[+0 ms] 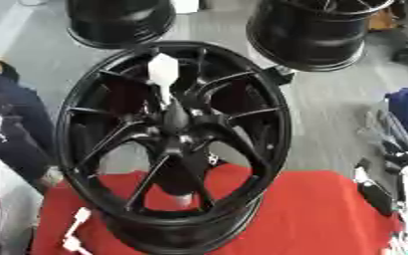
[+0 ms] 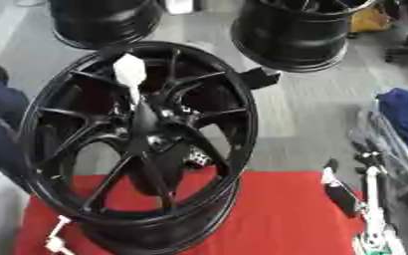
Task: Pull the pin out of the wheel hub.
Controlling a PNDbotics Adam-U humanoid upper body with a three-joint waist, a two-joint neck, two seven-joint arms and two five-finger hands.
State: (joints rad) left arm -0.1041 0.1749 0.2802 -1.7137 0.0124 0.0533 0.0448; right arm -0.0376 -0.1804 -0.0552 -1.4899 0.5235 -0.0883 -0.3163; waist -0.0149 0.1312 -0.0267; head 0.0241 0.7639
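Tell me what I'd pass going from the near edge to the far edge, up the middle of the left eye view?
Red cloth → black wheel standing on it → its centre hub → white pin rising from the hub → two more black wheels on the grey floor beyond.
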